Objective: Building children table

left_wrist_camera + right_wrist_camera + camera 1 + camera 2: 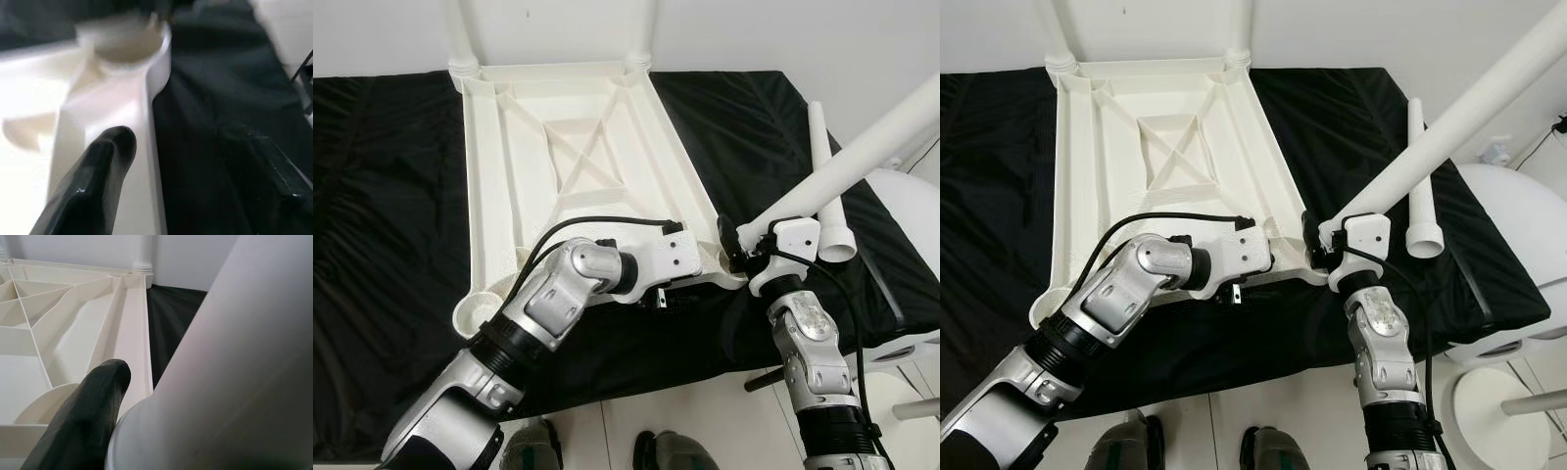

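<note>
The white table top (568, 147) lies upside down on a black cloth (382, 215). Two white legs (460, 39) stand in its far corners. My right gripper (736, 245) is shut on a third white leg (862, 157), held slanted, its lower end just beside the near right corner. In the right wrist view one finger (83, 421) presses against that leg (234, 357). My left gripper (658, 299) is at the near edge, open, its fingers (93, 186) astride the rim below the corner socket (129, 44). The near left socket (478, 310) holds nothing.
A fourth white leg (827, 186) lies loose on the cloth at the right. A white round seat (911, 215) stands beyond the cloth's right edge. Pale floor tiles and a person's feet (533, 446) are below the near edge.
</note>
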Robot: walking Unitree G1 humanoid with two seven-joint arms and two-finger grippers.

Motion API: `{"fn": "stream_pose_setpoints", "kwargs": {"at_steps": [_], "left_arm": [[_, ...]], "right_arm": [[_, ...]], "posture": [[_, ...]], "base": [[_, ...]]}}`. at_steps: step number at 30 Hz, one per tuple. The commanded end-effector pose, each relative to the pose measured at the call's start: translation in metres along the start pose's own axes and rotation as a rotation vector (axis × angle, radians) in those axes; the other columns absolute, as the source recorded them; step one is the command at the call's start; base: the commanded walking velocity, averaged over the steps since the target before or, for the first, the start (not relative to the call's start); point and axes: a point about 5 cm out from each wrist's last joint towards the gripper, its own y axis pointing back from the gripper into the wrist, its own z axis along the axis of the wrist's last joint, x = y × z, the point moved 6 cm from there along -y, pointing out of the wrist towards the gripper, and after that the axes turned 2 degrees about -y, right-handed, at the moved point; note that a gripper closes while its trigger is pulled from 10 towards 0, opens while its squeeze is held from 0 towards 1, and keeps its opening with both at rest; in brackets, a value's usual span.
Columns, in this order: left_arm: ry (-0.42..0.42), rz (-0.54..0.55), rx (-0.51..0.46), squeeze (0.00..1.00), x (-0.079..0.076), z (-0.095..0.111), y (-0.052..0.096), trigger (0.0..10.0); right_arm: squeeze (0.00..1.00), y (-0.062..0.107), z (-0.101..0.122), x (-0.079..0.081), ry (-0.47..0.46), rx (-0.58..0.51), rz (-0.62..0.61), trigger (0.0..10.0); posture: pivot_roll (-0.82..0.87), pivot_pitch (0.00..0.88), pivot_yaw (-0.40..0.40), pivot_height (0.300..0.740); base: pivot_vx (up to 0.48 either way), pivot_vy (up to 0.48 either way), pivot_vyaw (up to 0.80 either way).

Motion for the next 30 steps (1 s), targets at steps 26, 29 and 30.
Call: {"fn": "stream_pose_setpoints", "kwargs": {"at_steps": [26, 29, 30], "left_arm": [[0.04, 0.241, 0.15, 0.0, 0.04, -0.023, 0.016, 0.0], [0.013, 0.202, 0.144, 0.0, 0.034, -0.024, 0.023, 0.0], [0.007, 0.195, 0.146, 0.0, 0.033, -0.025, 0.025, 0.0]], "right_arm": [[0.0, -0.001, -0.003, -0.004, 0.014, 0.03, 0.028, 10.0], [0.0, -0.006, 0.001, -0.001, 0.018, 0.027, 0.071, 10.0], [0.0, -0.007, 0.002, 0.0, 0.017, 0.027, 0.081, 10.0]], "posture": [[0.0, 0.12, -0.075, 0.74], [0.0, 0.12, -0.077, 0.74], [0.0, 0.12, -0.077, 0.74]], "base": [[0.0, 0.0, 0.0], [0.0, 0.0, 0.0], [0.0, 0.0, 0.0]]}}
